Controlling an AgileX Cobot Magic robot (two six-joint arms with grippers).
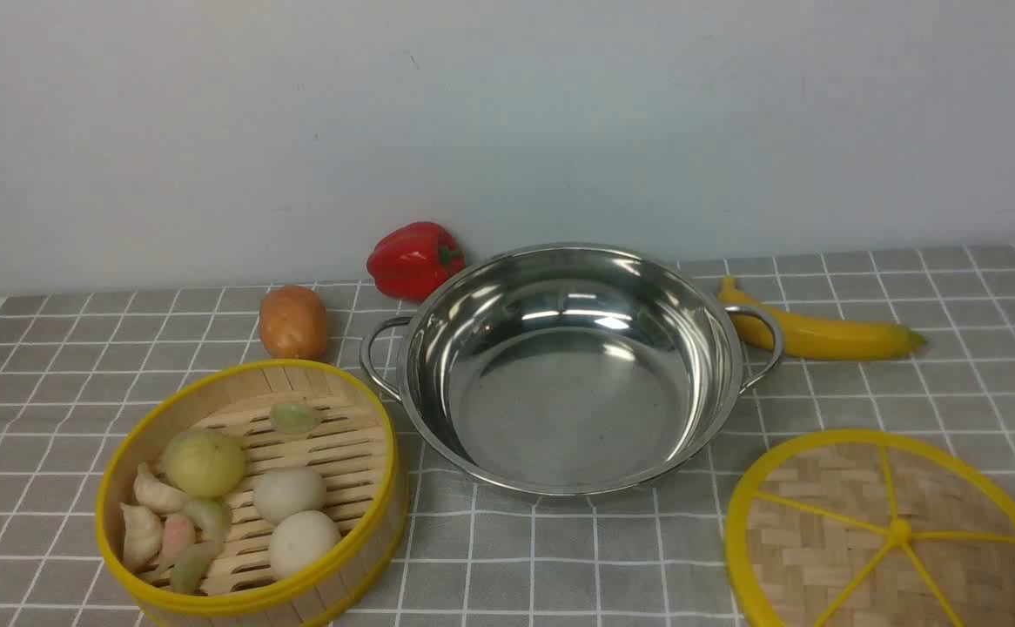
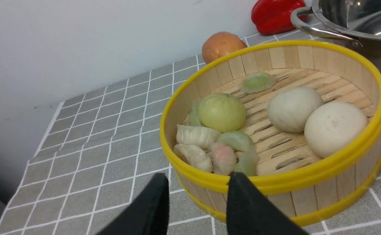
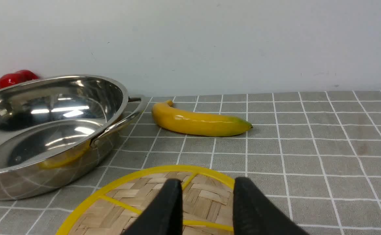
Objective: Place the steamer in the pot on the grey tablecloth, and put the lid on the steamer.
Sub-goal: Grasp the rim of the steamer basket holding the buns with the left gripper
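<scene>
Steamer [image 1: 359,435] stands upright, mouth up, at the pot's [image 1: 568,409] eight o'clock on the grey tablecloth [image 1: 37,392]. Left gripper [image 2: 198,178] is spread, empty, beside its rim. Right gripper [image 3: 207,181] is spread, empty, by the flat lid [image 1: 895,531].

Mirror-glossy stainless steel pot [image 1: 573,392]; matt grey tablecloth [image 1: 908,383]; steamer [image 1: 238,392] of pale smooth wood strips, glossy yellow rims; lid [image 1: 830,540] of rough woven bamboo.

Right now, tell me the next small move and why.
Probably ease the left gripper forward and close on the near wall of the steamer: its jaws stand open beside that rim, the steamer sits on the grey tablecloth, and the pot next to it is empty.
</scene>
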